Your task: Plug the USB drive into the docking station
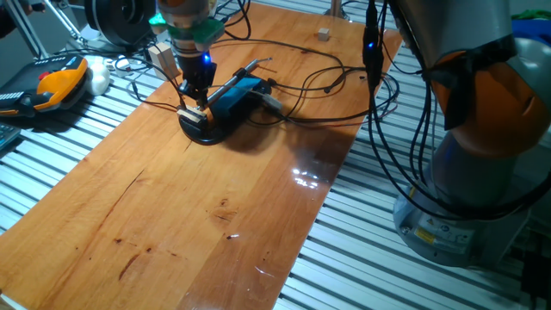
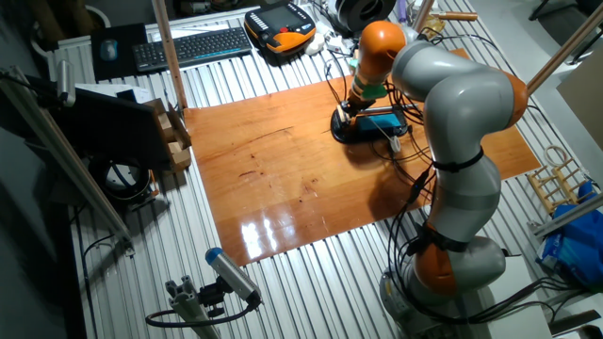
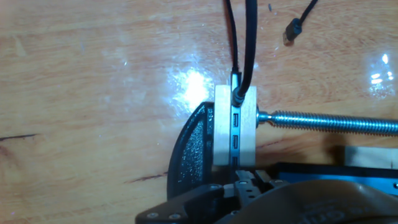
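Seemingly the tool (image 1: 195, 102) hangs directly over the docking station (image 1: 234, 95); I cannot tell its grip. The pale pieces at its tip are wooden blocks around the docking station; the USB drive (image 1: 191, 112) should be light, stiff, slippery, best pinched by its flat sides.

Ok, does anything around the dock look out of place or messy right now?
Mostly the wiring: thin black cables loop loosely over the wooden table behind the docking station, and one loose plug end lies unconnected on the wood. Nothing looks spilled or broken.
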`<act>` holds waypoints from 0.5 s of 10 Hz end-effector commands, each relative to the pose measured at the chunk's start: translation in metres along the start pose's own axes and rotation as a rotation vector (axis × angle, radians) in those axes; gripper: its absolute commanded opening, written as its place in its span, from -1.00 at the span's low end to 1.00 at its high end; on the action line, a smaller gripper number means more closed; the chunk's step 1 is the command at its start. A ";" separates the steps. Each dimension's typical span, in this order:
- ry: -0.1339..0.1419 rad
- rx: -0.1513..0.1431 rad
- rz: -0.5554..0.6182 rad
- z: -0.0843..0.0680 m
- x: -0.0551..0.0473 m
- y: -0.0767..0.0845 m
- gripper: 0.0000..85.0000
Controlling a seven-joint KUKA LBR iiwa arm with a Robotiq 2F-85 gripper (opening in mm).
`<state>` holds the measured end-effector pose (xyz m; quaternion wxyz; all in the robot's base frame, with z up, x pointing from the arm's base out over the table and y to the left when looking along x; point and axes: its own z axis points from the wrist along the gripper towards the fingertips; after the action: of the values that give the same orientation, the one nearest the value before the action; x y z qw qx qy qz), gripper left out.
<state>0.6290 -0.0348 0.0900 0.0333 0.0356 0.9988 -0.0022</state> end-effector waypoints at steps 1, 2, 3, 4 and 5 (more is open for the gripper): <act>0.000 0.001 0.000 0.001 0.001 0.001 -1.00; 0.003 -0.001 -0.004 0.001 0.002 0.002 -1.00; 0.005 -0.005 -0.007 0.000 0.002 0.003 -1.00; 0.006 -0.002 -0.015 0.000 0.002 0.004 -1.00; 0.011 0.001 -0.018 -0.001 0.004 0.005 -1.00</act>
<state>0.6252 -0.0296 0.0914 0.0281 0.0264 0.9993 -0.0034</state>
